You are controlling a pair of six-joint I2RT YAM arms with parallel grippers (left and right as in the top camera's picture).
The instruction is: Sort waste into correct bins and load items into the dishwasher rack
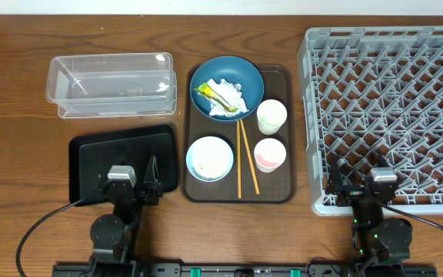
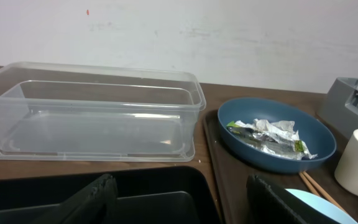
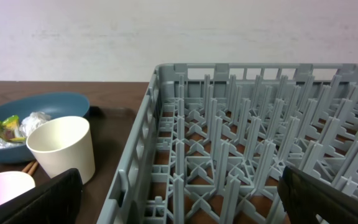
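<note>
A crumpled white napkin with a yellow-green wrapper scrap (image 1: pixel 221 97) (image 2: pixel 269 134) lies on the dark-blue plate (image 1: pixel 226 75) (image 2: pixel 272 155). On the same brown tray sit a light-blue bowl (image 1: pixel 209 158), two chopsticks (image 1: pixel 244 158), a white cup (image 1: pixel 271 116) (image 3: pixel 64 146) and a pink-lined cup (image 1: pixel 270 155) (image 3: pixel 2 186). The clear tub (image 1: pixel 110 83) (image 2: pixel 92 115) and black tray (image 1: pixel 121 154) (image 2: pixel 160 199) lie to the left. The grey rack (image 1: pixel 391 115) (image 3: pixel 247 143) fills the right. My left gripper (image 1: pixel 133 177) (image 2: pixel 185 199) hangs open over the black tray. My right gripper (image 1: pixel 362 185) (image 3: pixel 185 199) stands open, empty, at the rack's near edge.
The brown serving tray (image 1: pixel 279 188) lies between the black tray and the rack. Bare wooden table (image 1: pixel 21 154) shows at the far left and behind the tub. A pale wall stands beyond the table's far edge in both wrist views.
</note>
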